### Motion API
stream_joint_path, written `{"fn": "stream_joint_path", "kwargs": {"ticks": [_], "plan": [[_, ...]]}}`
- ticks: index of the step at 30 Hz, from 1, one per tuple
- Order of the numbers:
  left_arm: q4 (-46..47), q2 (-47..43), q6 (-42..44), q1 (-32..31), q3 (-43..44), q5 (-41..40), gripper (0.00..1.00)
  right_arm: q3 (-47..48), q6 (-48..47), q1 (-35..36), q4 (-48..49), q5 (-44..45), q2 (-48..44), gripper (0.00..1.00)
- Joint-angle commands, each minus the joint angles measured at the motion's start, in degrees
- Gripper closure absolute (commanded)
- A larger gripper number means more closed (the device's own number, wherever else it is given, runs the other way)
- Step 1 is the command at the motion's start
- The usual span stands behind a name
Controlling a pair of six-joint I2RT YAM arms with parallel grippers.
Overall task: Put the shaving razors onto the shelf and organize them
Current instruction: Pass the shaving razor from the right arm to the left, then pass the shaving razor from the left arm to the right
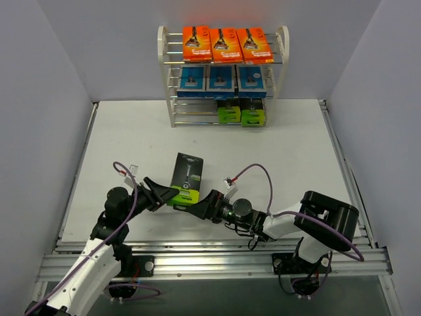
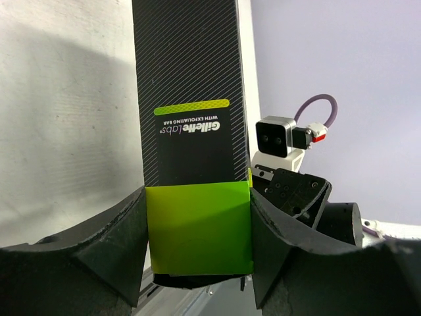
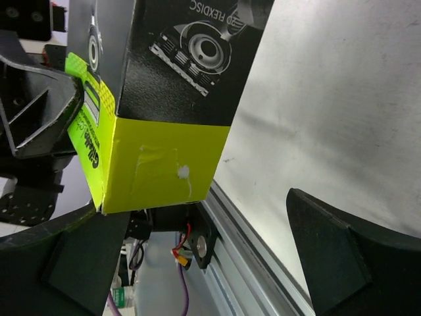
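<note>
White table [image 1: 131,145] is seen with the shelf [image 1: 162,72] at upper centre, loaded with three orange cards [image 1: 223,43] on top, three blue packs [image 1: 221,79] mid-tier and two green boxes [image 1: 241,113] at bottom right, while a third box [image 1: 186,172] is clamped at lower centre by the left gripper [image 2: 197,224], the right gripper [image 3: 204,220] being held beside it with jaws spread wide.

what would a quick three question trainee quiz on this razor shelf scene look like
1. True or false: the left gripper is clamped on the green end of the black-and-lime box.
2. Which tier of the shelf holds the orange cards? A top, B middle, C bottom.
3. How many black-and-lime boxes already sit on the bottom tier?
Key: 1 true; 2 A; 3 two.
</note>
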Motion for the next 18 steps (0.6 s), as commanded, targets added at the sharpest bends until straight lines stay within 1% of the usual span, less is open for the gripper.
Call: {"fn": "stream_joint_path", "kwargs": {"ticks": [1, 2, 6, 8, 13, 15, 16, 18], "plan": [[9.81, -3.09, -2.67, -0.22, -0.35, 7.89, 0.55, 0.21, -2.19, -0.94, 16.46, 0.26, -4.58, 0.0], [9.99, -3.35, -2.75, -0.22, -0.62, 8.07, 0.57, 0.3, -2.55, -0.94, 15.14, 0.17, -6.33, 0.0], [12.09, -4.76, -3.98, -0.22, -2.38, 9.03, 0.58, 0.82, -3.34, -1.03, 13.47, -0.62, -9.15, 0.0], [14.11, -5.37, -5.39, -0.13, -3.17, 9.39, 0.61, 1.61, -3.95, -1.03, 12.23, -1.85, -9.86, 0.0], [14.65, -6.08, -6.44, -0.13, -2.91, 9.56, 0.78, 2.23, -4.22, -1.03, 12.23, -3.79, -10.39, 0.0], [15.43, -5.99, -6.62, -0.13, -2.91, 10.09, 0.81, 1.97, -4.22, -1.03, 12.23, -3.26, -10.56, 0.0], [15.61, -6.08, -6.8, -0.13, -2.91, 10.35, 0.87, 1.97, -4.22, -1.03, 12.23, -3.09, -10.83, 0.0], [15.7, -6.34, -6.89, -0.13, -2.99, 10.71, 0.94, 1.62, -4.22, -1.03, 12.23, -2.47, -11.27, 0.0]]}}
